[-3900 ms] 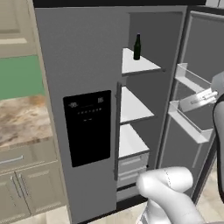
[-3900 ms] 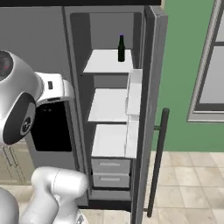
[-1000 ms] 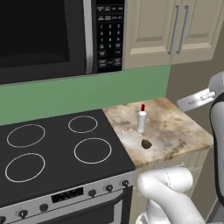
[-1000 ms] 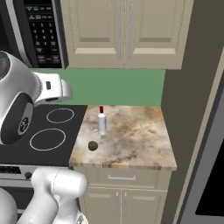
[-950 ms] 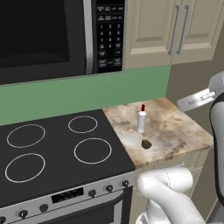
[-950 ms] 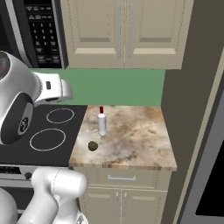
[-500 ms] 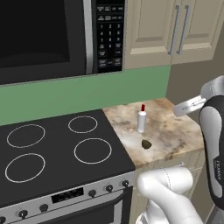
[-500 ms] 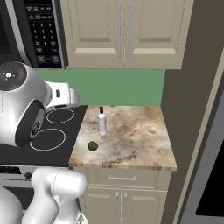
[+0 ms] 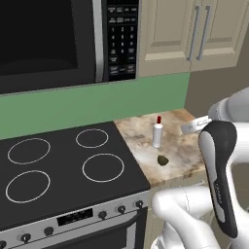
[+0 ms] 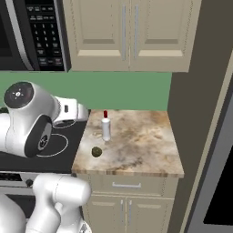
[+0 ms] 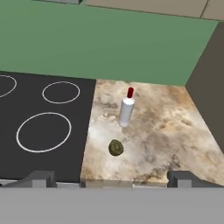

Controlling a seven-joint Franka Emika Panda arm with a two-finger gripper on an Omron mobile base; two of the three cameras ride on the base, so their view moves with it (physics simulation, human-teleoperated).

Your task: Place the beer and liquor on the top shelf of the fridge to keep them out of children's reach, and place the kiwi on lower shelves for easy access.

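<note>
Right of centre in the left base view, the pale whitish-clear liquor bottle with a narrow neck and red cap (image 9: 157,133) stands upright on the mottled beige stone countertop (image 9: 185,148). The small olive-brown oval kiwi (image 9: 162,159) lies just beside it, nearer the lower edge of the frame and apart from the bottle. The black glass cooktop with white burner rings (image 9: 63,170) fills the lower left, and the white robot arm rises at the lower right.

Left of centre in the right base view, the liquor bottle (image 10: 106,127) and the kiwi (image 10: 96,151) sit close to the countertop (image 10: 145,145) edge that borders the cooktop (image 10: 59,141). The beige wall cabinets (image 10: 127,34) hang in the upper part of the frame.

Centre frame in the hand view, the liquor bottle (image 11: 126,108) stands above the kiwi (image 11: 116,148). The two-finger gripper (image 11: 111,179) is released, its jaws spread wide at the bottom edge, holding nothing and well apart from both items.

The step in hand appears to be the approach to the liquor bottle. For a sound grasp, the gripper should centre on the stout body rather than on the narrow neck, with the jaws straddling the bottle evenly before closing. The approach path should pass clear of the kiwi, which could roll if nudged. A tall bottle may tip if one finger touches first.
</note>
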